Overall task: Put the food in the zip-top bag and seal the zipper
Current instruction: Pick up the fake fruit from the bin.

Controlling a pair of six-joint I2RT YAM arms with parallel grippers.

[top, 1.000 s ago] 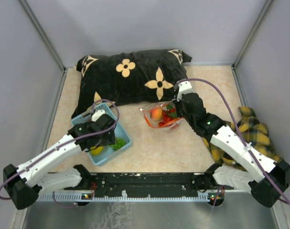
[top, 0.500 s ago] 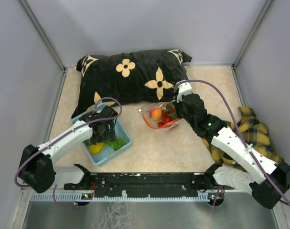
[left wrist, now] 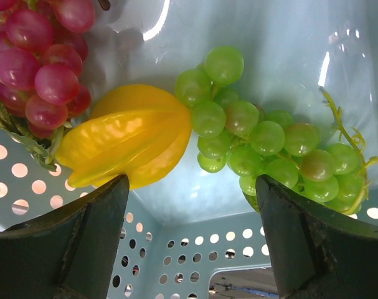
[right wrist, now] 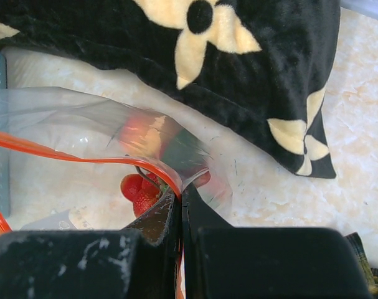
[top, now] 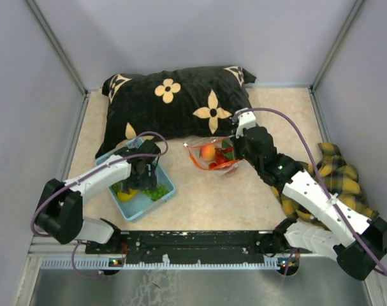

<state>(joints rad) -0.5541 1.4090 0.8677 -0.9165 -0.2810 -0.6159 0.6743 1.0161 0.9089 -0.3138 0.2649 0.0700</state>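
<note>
No text, number or brand can be read in any view. On the zip-top bag (right wrist: 83, 124) there is a pale patch (right wrist: 56, 218) - too blurred to read. The black pillow (top: 174, 102) carries only flower shapes - no letters.

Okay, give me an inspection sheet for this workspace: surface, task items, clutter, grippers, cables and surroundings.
Surface: beige speckled tabletop, nothing spilled.
Job's things: zip-top bag mouth open, red zipper unsealed; peach and strawberries inside. Yellow fruit, green grapes and purple grapes not yet bagged.
Clutter: light blue basket holding the unbagged fruit; black flowered pillow; yellow plaid cloth under the right arm.
Grippers: left gripper open, fingers over the basket fruit, holding nothing. Right gripper shut on the zip-top bag at its mouth edge.
Cables: purple cable on left arm and right arm, neither snagged.
Surroundings: grey walls; nothing else seen.
</note>
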